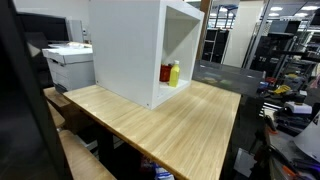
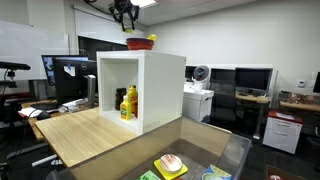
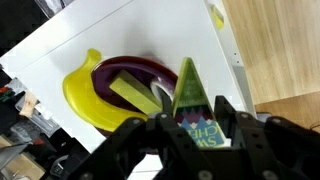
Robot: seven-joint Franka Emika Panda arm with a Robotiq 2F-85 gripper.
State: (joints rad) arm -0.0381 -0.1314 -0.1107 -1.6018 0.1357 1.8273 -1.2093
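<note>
My pincer (image 3: pixel 193 118) clamped tight on green wedge pack (image 3: pixel 188 88), narrow tip pointing away from me. Pack hangs over dark bowl (image 3: pixel 135 68) w/ banana (image 3: pixel 78 98), on top of white cabinet (image 3: pixel 150 30). Prob held high to clear bowl rim. Bottles (image 2: pixel 128 103) inside cabinet, well below.

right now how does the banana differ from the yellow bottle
The banana lies on the rim of the bowl, on top of the cabinet; the yellow bottle stands upright inside the cabinet, beside a red container. The banana is curved, the bottle straight. Both are yellow.
</note>
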